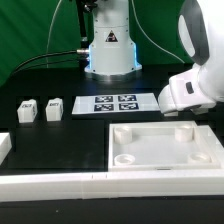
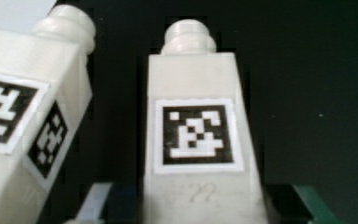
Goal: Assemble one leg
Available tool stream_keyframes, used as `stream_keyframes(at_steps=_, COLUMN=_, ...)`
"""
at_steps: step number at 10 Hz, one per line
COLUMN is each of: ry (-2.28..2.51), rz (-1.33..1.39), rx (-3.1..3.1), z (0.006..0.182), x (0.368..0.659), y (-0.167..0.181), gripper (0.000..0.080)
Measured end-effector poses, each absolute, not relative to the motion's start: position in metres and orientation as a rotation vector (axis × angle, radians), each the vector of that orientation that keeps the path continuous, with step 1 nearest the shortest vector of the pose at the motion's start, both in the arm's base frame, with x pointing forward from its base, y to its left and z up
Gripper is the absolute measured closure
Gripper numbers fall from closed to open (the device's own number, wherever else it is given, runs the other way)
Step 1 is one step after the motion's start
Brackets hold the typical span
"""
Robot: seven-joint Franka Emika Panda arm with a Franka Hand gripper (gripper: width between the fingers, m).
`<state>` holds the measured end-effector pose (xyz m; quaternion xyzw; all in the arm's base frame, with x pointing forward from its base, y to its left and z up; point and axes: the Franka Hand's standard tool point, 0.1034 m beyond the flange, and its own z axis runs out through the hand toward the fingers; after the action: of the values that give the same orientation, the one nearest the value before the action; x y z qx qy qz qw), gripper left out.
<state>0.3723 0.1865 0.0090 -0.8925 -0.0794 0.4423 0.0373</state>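
Exterior: tool visible at right edge. Wrist: tool (image 2: 202,203) fingers (image 2: 108,203) cropped, flanking leg (image 2: 202,110); grip I cannot tell. Leg white, tagged, peg-tipped.

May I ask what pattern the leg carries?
A black-and-white square tag on the leg; wrist view.

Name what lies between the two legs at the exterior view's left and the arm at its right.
The marker board lies flat between the nearer leg and the arm, as the exterior view shows.
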Motion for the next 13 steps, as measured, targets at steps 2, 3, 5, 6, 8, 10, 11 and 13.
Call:
stream_keyframes(at_steps=2, ry=-0.245, rz=1.357, rx=-2.741, z=0.015, x=0.374, y=0.185, gripper=0.0507)
stream_keyframes(at_steps=3, ry=-0.245, rz=1.363, rx=-2.74, z=0.022, x=0.375, y=0.183, gripper=0.0507)
stream_keyframes(at_steps=5, ry=-0.244, rz=1.383, rx=-2.736, z=0.046, x=0.378, y=0.174, gripper=0.0506)
stream_keyframes(at_steps=6, ry=-0.23, rz=1.388, rx=-2.741, z=0.064, x=0.382, y=0.168, gripper=0.0506)
stream_keyframes(at_steps=8, ry=-0.229, rz=1.411, rx=-2.738, z=0.101, x=0.39, y=0.16, gripper=0.0506)
stream_keyframes(at_steps=10, ry=-0.226, rz=1.365, rx=-2.756, z=0.094, x=0.393, y=0.162, gripper=0.0506)
stream_keyframes(at_steps=11, ry=-0.226, rz=1.362, rx=-2.757, z=0.094, x=0.393, y=0.162, gripper=0.0506)
stream_keyframes(at_steps=13, ry=-0.204, rz=1.056, rx=-2.88, z=0.09, x=0.408, y=0.164, gripper=0.0506)
